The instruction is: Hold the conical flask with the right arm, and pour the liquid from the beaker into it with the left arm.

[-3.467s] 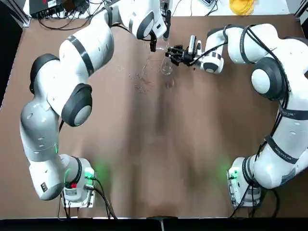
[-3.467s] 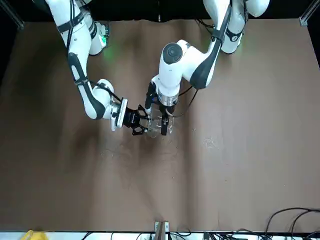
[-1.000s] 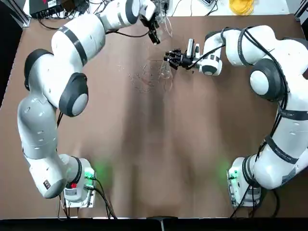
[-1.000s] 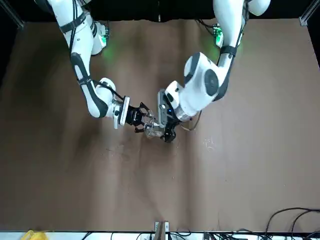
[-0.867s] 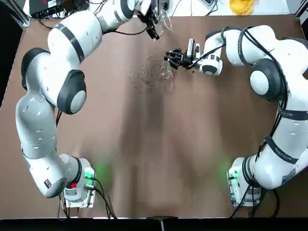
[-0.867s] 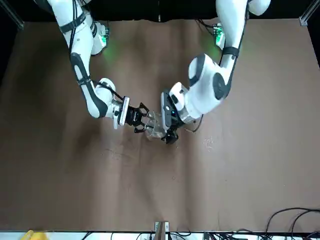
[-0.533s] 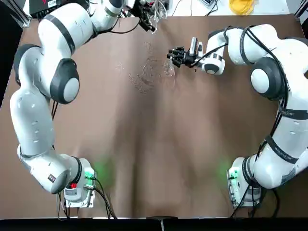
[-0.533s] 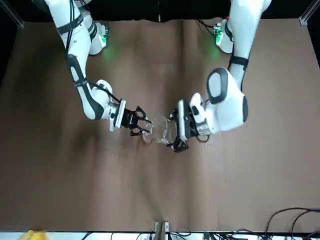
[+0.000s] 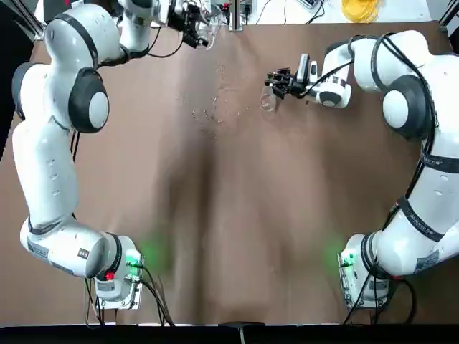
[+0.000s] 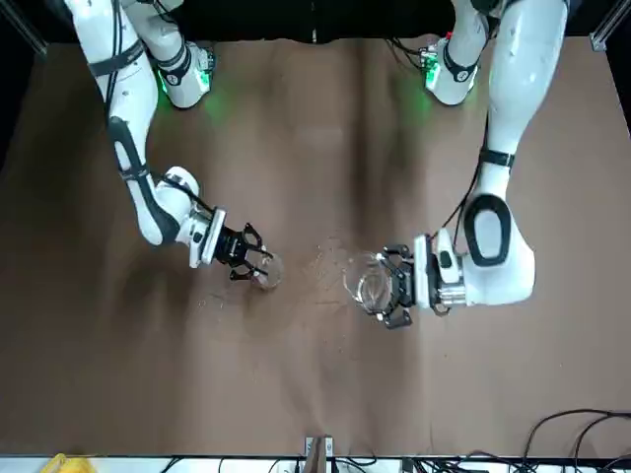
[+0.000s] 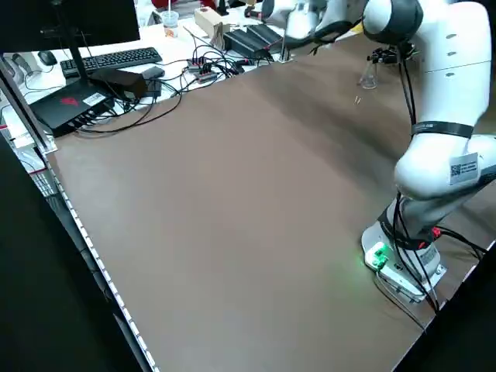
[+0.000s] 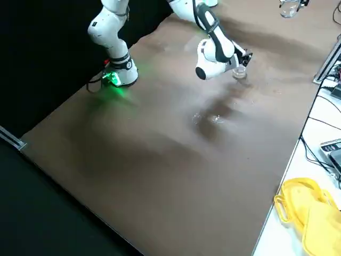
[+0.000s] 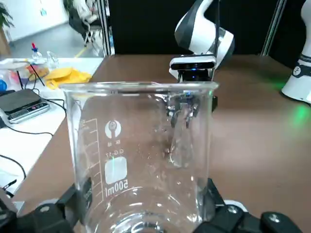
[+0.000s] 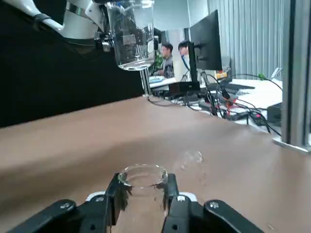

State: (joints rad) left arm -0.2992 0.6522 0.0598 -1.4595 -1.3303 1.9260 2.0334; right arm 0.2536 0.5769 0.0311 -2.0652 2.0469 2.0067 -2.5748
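My right gripper (image 9: 274, 82) is shut on the neck of the clear conical flask (image 9: 269, 105), which is upright at the table's far middle. In the right wrist view the flask's rim (image 14: 142, 175) sits between the fingers (image 14: 104, 200). My left gripper (image 9: 195, 20) is shut on the clear beaker (image 9: 204, 16), held upright in the air over the far edge, well to the left of the flask. In the front view the beaker (image 10: 364, 281) and left gripper (image 10: 394, 288) stand apart from the flask (image 10: 266, 273). A little liquid shows in the beaker's bottom (image 13: 141, 218).
Glinting wet marks (image 9: 211, 115) dot the brown cloth between the two grippers. A metal post (image 9: 235, 14), cables and a yellow object (image 9: 358, 8) lie beyond the far edge. People sit at desks (image 14: 175, 53) in the background.
The left arm has swung the beaker from just above the flask out to the left and turned it upright. The right gripper has shifted the flask a little to the robot's right.
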